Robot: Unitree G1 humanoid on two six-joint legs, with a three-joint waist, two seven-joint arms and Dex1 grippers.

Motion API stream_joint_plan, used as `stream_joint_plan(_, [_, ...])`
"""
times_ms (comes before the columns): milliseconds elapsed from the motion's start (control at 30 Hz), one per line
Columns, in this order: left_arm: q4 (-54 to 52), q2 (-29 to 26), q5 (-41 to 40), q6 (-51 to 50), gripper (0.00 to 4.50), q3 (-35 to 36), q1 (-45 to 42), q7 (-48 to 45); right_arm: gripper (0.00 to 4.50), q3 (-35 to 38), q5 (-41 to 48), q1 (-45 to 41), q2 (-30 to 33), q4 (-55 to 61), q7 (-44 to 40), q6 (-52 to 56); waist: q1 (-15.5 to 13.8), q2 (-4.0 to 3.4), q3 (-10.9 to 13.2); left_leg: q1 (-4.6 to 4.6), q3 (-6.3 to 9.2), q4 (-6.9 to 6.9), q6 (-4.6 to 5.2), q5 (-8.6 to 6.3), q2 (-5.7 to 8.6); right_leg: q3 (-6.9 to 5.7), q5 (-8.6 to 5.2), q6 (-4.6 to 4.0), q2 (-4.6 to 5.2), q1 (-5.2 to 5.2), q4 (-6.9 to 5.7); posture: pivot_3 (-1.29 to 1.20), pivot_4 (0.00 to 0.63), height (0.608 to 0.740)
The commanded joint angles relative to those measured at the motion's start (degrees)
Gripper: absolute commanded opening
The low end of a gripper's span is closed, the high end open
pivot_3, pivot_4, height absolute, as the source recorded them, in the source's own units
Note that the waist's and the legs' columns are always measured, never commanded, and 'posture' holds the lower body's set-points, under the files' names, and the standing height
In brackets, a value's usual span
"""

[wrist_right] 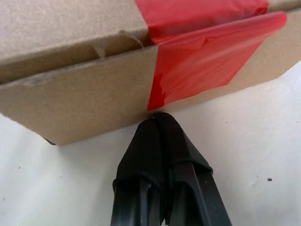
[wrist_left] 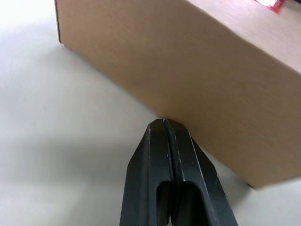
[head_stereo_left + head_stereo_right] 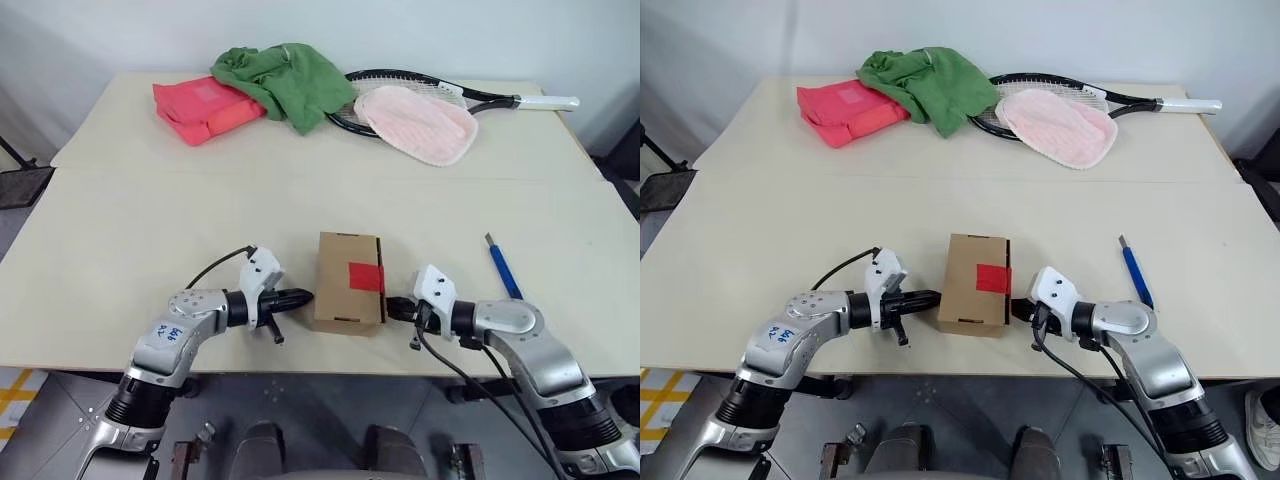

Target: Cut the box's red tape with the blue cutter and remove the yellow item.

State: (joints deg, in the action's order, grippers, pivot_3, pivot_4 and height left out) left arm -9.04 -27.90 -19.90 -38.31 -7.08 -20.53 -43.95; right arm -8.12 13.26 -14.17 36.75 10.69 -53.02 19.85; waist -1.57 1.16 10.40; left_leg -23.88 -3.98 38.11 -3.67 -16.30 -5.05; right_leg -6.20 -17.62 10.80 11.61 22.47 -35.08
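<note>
Box (image 3: 348, 281) sits pinched between your two closed claws: left gripper (image 3: 303, 296) at its left wall, right gripper (image 3: 396, 306) under the red tape (image 3: 366, 276). Blue cutter (image 3: 503, 267) lies right of, beyond your right claw, the nearer arm, long axis pointing away.

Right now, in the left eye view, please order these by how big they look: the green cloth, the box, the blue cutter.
1. green cloth
2. box, maybe only because it is nearer
3. blue cutter
</note>
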Motion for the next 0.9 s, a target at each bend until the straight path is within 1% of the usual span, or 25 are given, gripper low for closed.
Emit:
stream_joint_plan(33, [-2.5,-2.6,-1.2,0.3,0.0,2.2,0.5,-1.8,0.01,4.5,2.5,2.0,3.4,4.0,-0.7,2.7,0.0,0.0,0.0,-0.01,0.0,0.0,0.0,0.0,0.0,0.0,0.0,0.0,0.0,0.0,0.02,0.0,0.15,0.74])
stream_joint_plan(67, [-2.6,-4.4,-1.8,0.7,0.0,3.1,0.6,-3.6,0.19,7.0,6.0,2.6,4.7,6.1,-1.1,8.0,0.0,0.0,0.0,-0.01,0.0,0.0,0.0,0.0,0.0,0.0,0.0,0.0,0.0,0.0,0.01,0.0,0.15,0.74])
stream_joint_plan(133, [-2.8,-10.4,-4.2,4.2,0.0,5.9,1.0,-12.2,0.59,12.6,12.0,2.1,9.4,10.0,-0.4,22.2,0.0,0.0,0.0,-0.01,0.0,-0.03,0.0,0.0,0.0,0.0,0.0,0.0,0.0,0.02,0.01,0.0,0.15,0.74])
stream_joint_plan(200, [-2.0,-14.3,-6.8,6.4,0.0,7.8,0.0,-18.4,1.23,15.6,17.6,0.0,13.8,12.6,0.2,36.2,0.2,-0.05,0.0,-0.05,0.0,-0.03,0.0,0.0,0.0,0.0,-0.01,-0.03,0.0,0.12,-0.04,0.0,0.15,0.74])
stream_joint_plan(233, [-1.5,-14.9,-7.8,6.5,0.0,8.4,-1.0,-19.8,1.55,16.8,20.4,-1.4,14.8,13.4,0.9,42.4,0.2,-0.05,0.0,-0.01,0.0,-0.08,0.0,0.0,-0.01,0.0,-0.02,-0.04,-0.01,0.09,-0.01,0.0,0.15,0.74])
stream_joint_plan(267, [-0.8,-14.8,-9.1,7.2,0.0,9.1,-2.3,-21.0,1.8,18.0,23.3,-3.7,15.0,14.1,2.0,48.4,0.2,-0.06,0.0,0.0,0.0,-0.07,0.0,0.0,-0.01,0.0,-0.02,-0.05,-0.01,0.08,-0.02,0.0,0.15,0.74])
stream_joint_plan(300, [0.0,-14.2,-9.9,8.0,0.0,9.5,-4.1,-21.6,2.23,19.4,25.8,-7.3,13.8,14.3,3.7,56.1,0.1,-0.05,0.0,0.04,0.0,-0.06,0.0,0.0,-0.01,0.0,-0.02,-0.06,0.0,0.04,-0.03,0.0,0.15,0.74])
stream_joint_plan(367, [1.4,-12.6,-10.1,9.4,0.0,9.2,-7.4,-22.2,2.91,21.5,28.2,-13.2,10.8,13.9,6.4,68.0,0.0,-0.05,0.0,0.07,0.01,-0.04,0.01,0.0,-0.01,0.0,-0.02,-0.06,0.0,-0.03,-0.03,0.0,0.15,0.74])
stream_joint_plan(433, [2.6,-10.4,-8.6,10.7,0.0,7.4,-10.6,-21.5,3.51,21.7,32.3,-17.8,8.8,11.1,10.8,72.3,-0.1,-0.05,0.0,0.02,0.02,0.0,0.01,0.0,-0.01,0.0,-0.01,-0.07,0.0,-0.02,-0.03,0.0,0.15,0.74])
stream_joint_plan(567, [5.4,-4.9,-4.5,13.1,0.0,1.7,-16.0,-19.5,3.51,21.6,43.0,-24.2,4.4,2.7,22.8,72.7,-0.1,-0.04,0.0,-0.07,0.02,0.01,0.01,-0.01,0.0,0.0,0.0,-0.05,0.0,0.01,0.0,0.0,0.15,0.74])
stream_joint_plan(633, [7.2,-3.0,-2.3,13.8,0.0,-0.3,-17.7,-18.2,3.51,21.0,45.3,-25.4,3.0,0.0,28.1,72.7,0.1,-0.04,0.0,-0.08,0.02,-0.02,0.01,0.0,0.0,-0.01,0.0,-0.04,-0.01,0.05,-0.03,0.0,0.15,0.74])
stream_joint_plan(800, [9.5,-1.9,2.2,16.9,0.0,-5.1,-18.8,-19.1,3.51,20.1,52.0,-26.6,1.1,-3.3,38.5,72.7,0.4,-0.04,0.0,-0.09,0.01,-0.09,0.01,0.0,0.0,-0.02,0.0,-0.04,-0.01,0.14,-0.06,0.0,0.15,0.74])
stream_joint_plan(900, [10.6,-0.8,3.8,18.1,0.0,-6.5,-18.9,-18.6,3.51,20.3,55.5,-26.5,0.2,-4.0,43.1,72.7,0.3,-0.04,0.0,-0.09,0.01,-0.09,0.01,0.0,0.0,-0.02,0.0,-0.04,-0.01,0.16,-0.07,0.0,0.15,0.74])
